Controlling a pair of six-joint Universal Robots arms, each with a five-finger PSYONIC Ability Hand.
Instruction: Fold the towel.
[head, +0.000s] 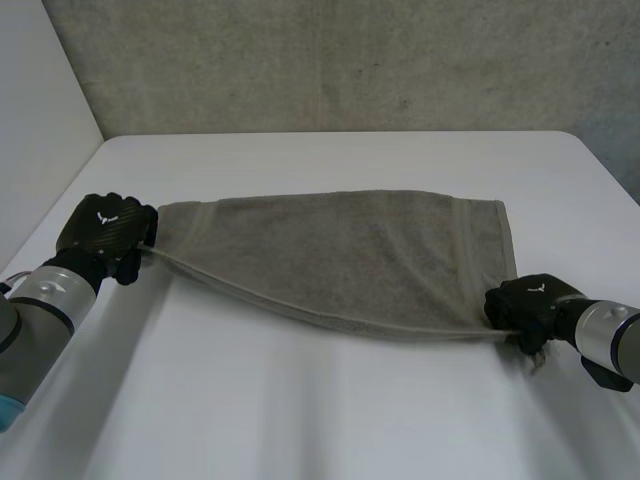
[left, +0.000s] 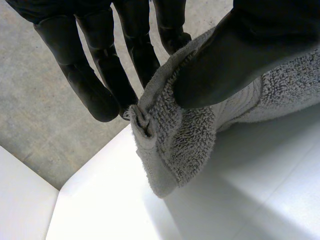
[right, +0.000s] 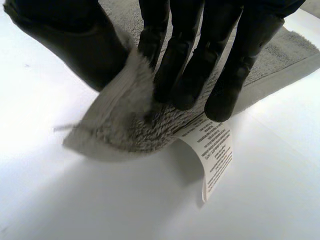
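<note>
Nearest the camera, the white table (head: 320, 410) lay bare from 5 to 7 o'clock; beyond that strip, the grey towel (head: 340, 250) stretched across the middle of the table, its long side running from 9 o'clock to 3 o'clock; its near edge ran as a sagging line between the two hands, dipping towards the right one.

At about 4 o'clock the right hand (head: 525, 303) was closed on the towel's near right corner; in the right wrist view the fingers (right: 225, 85) pressed down on the terry of the towel (right: 135, 130) while the thumb (right: 75, 47) came in from the other side, pinching the corner between them; a white printed care label (right: 216, 152) hung from the hem just beside the fingertips, curling down towards the table (right: 125, 210).

At 9 o'clock the left hand (head: 103, 232) gripped the near left corner; in the left wrist view the thumb (left: 235, 57) clamped the towel (left: 185, 135) against the fingers (left: 95, 85), and the bunched corner hung clear of the table (left: 240, 200).

Farther off, the towel's far edge lay flat, with a woven band near each short end; past it, at 12 o'clock, more bare table reached a grey concrete wall (head: 350, 60).
</note>
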